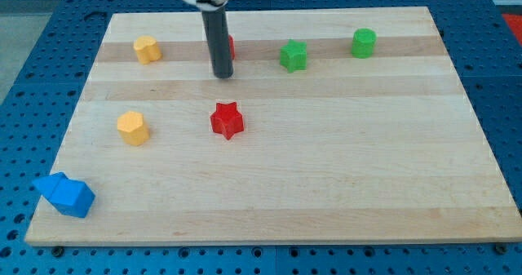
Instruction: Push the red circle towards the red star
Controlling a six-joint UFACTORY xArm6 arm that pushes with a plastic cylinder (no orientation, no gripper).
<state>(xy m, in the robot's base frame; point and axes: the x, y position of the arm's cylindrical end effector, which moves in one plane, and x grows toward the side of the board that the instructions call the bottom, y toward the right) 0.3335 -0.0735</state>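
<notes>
The red star lies on the wooden board left of the middle. The red circle is mostly hidden behind my dark rod; only a red sliver shows at the rod's right side, near the view's top. My tip rests on the board just below the red circle, between it and the red star, which lies a short way toward the view's bottom.
A yellow block sits at the top left and another yellow block left of the star. A green star and a green cylinder sit at the top right. Blue blocks lie at the bottom-left corner.
</notes>
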